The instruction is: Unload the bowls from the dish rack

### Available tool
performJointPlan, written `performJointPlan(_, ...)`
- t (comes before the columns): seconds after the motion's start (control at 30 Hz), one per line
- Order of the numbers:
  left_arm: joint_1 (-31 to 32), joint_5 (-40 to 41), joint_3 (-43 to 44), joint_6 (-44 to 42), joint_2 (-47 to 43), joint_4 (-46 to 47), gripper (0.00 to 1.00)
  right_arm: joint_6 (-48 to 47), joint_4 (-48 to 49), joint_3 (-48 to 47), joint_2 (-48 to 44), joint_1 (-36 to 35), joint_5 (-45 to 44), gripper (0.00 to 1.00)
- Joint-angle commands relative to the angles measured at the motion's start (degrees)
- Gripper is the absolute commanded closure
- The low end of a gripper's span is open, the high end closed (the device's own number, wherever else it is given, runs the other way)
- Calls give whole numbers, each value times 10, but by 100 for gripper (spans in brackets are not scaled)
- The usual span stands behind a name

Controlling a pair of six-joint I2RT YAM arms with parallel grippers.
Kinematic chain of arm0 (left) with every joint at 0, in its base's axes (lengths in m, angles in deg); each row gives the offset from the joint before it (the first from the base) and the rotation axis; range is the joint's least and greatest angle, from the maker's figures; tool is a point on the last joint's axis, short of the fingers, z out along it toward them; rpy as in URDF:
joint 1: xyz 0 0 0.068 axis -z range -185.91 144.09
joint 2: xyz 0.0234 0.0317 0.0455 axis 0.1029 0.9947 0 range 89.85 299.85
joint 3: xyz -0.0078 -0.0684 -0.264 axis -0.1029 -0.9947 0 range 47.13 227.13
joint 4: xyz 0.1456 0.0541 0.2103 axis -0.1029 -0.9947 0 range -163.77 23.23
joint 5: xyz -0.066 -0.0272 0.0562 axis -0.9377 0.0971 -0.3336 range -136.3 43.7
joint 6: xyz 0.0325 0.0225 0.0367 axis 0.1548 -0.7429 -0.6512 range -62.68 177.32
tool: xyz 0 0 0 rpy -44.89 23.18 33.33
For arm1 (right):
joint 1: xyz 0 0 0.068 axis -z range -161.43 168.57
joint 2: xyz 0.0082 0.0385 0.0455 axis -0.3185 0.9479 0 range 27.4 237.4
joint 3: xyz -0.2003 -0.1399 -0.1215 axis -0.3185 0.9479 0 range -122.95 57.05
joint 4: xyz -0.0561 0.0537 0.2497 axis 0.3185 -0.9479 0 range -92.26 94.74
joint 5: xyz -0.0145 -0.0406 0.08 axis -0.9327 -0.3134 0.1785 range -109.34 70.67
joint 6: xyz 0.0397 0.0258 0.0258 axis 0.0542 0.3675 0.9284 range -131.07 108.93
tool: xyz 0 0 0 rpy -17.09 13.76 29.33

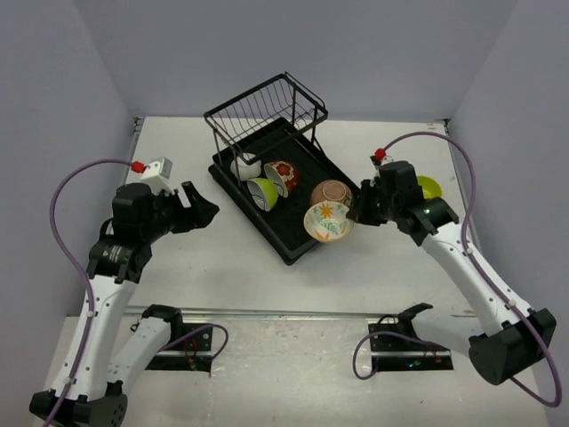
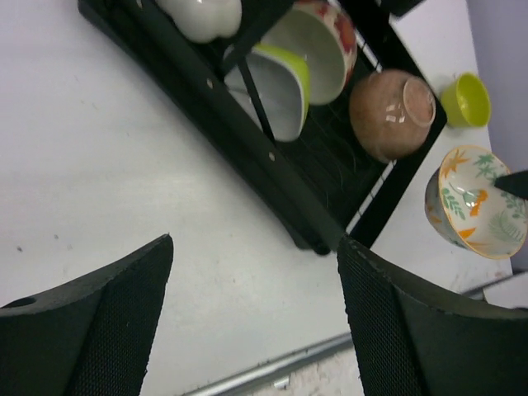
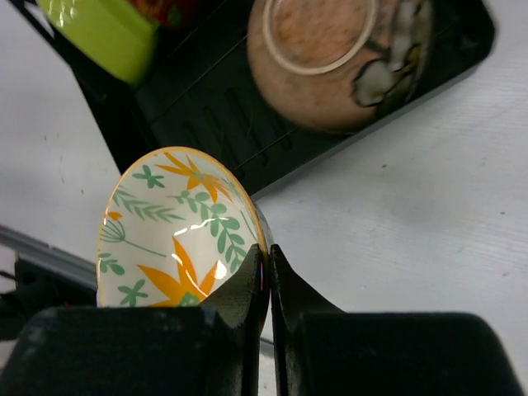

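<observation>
— Bowls (image 2: 388,111): where are they all sitting?

— Four are lying in the dish rack (image 1: 286,238), which is running from 11 o'clock to 5 o'clock across the table (image 1: 222,276). A white bowl (image 1: 244,167), a lime-green bowl (image 1: 262,189) and a red-patterned bowl (image 1: 283,172) are leaning on edge together in the middle of the tray, just at 5 o'clock of the wire basket (image 1: 267,111). A tan bowl (image 1: 331,193) is lying at their 3 o'clock with its foot ring facing up.

— What is the right arm doing?

— The right gripper (image 3: 268,276) is pinching the rim of a floral bowl (image 1: 327,221). Its fingers are pressing together with only the bowl's thin wall between them. That bowl is hanging tilted, its painted inside showing, just off the rack's 4 o'clock edge. It is not touching the table.

— Is anything sitting outside the rack?

— A second lime-green bowl (image 1: 429,187) is sitting on the table at the rack's 3 o'clock, well apart from it, behind the right gripper.

— And the left side?

— The left gripper (image 1: 200,209) is hovering at the rack's 9 o'clock. Its fingers (image 2: 107,322) are standing wide apart, holding nothing, with bare table showing between them.
</observation>
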Motion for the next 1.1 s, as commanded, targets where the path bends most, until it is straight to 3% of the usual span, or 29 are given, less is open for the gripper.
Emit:
performJointPlan(0.0, 9, -73, 0, 6, 23, -68, 20, -19, 9, -8, 27, -66, 30, 100)
performJointPlan(0.1, 15, -60, 30, -3, 56, -114, 28, -26, 8, -24, 57, -101, 17, 100)
performJointPlan(0.27, 38, -33, 50, 20, 86, -140, 27, -40, 9, -78, 102, -125, 19, 100)
performJointPlan(0.57, 169, 62, 88, 113, 113, -149, 27, -63, -29, -242, 218, -179, 17, 100)
performJointPlan(1.07, 208, 71, 109, 150, 151, -112, 25, -46, -49, -353, 306, -238, 22, 100)
